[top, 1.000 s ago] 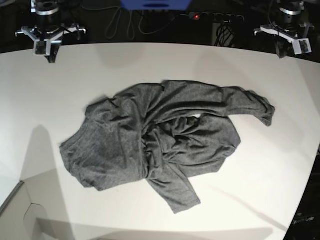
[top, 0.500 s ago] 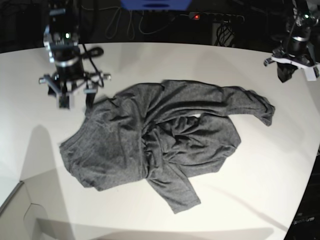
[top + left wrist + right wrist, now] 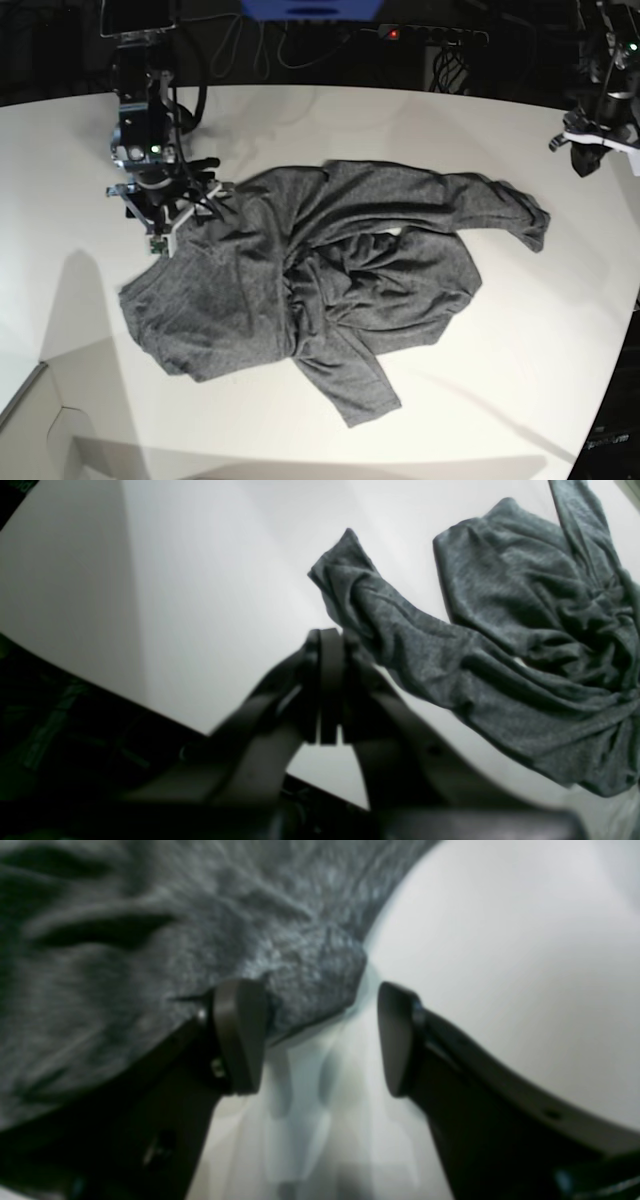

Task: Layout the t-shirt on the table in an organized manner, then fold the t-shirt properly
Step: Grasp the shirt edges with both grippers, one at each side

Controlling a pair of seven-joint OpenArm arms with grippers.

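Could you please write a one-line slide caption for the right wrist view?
Open right hand straddling a corner of the crumpled grey t-shirt on the white table.

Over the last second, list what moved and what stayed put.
The right gripper came in from the table's far corner, opened its jaws on the way, and now sits at the t-shirt's edge, one finger on the cloth, nothing gripped yet. The left gripper shifted slightly in from the far edge, shut and empty, near the sleeve end. The t-shirt lies crumpled exactly as before on the table.
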